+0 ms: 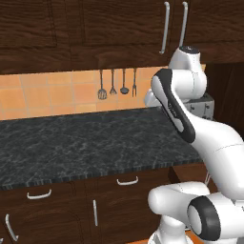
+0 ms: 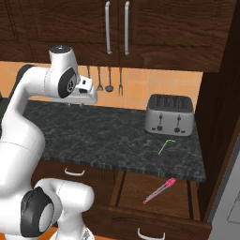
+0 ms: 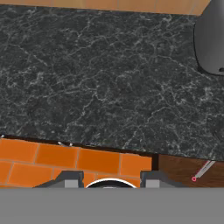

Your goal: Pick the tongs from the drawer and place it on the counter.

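Your two small dark finger tips stand well apart at the bottom of the hand view, so the two-finger gripper is open with nothing between the tips. Below them you see orange floor tiles, and beyond those the long black stone counter with grey marbled veins spreading across the hand view. In the right base view your gripper hangs above the left part of that counter, well apart from everything on it.

Look to the lower right of the hand view: the slim tongs with pale grey arms and pink ends lie on the reddish-brown floor of the dark brown wooden drawer. The right base view shows the drawer pulled open under the counter's edge, with the tongs lying flat and diagonal inside it. A silver four-slot toaster stands on the counter above the drawer, near the wall. Four dark grey long-handled utensils hang on the orange tiled wall.
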Tool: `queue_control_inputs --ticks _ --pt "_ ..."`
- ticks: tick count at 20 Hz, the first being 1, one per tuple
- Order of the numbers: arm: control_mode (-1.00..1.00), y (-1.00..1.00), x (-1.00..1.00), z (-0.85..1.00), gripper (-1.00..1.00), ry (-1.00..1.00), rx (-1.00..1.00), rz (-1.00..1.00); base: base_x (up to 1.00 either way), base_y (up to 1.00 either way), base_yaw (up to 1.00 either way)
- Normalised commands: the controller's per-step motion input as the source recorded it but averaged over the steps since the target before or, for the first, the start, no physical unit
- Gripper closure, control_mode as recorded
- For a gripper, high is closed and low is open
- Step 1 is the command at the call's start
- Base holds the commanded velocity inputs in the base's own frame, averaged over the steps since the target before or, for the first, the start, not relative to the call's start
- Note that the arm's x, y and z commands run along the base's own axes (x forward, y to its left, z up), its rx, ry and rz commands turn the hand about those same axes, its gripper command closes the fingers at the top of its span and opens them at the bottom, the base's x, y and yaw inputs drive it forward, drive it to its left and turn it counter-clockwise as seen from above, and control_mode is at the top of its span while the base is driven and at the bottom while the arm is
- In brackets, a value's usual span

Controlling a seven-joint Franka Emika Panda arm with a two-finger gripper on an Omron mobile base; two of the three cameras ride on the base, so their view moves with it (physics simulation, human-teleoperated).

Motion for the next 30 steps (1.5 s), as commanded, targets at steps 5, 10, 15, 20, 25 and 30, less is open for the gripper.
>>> queue_control_inputs --ticks 5,10,15,20,25,30 --pt "-1.0 -0.37 -0.13 -0.02 -1.0 0.0 0.0 0.0 0.0 0.0 0.0" --pt "-1.0 -1.0 -0.12 -0.03 -1.0 0.05 0.01 0.0 0.0 0.0 0.0" --pt "-1.0 -0.82 -0.3 -0.33 -1.0 0.08 0.0 -0.08 0.0 0.0 0.0" --pt "-1.0 -0.78 -0.58 -0.64 -1.0 0.0 -0.02 -0.16 0.0 0.0 0.0" --pt "-1.0 -0.7 -0.26 -0.24 -1.0 0.0 -0.01 -0.1 0.0 0.0 0.0" --pt "-1.0 -0.51 0.01 -0.08 -1.0 0.0 0.0 -0.05 0.0 0.0 0.0"
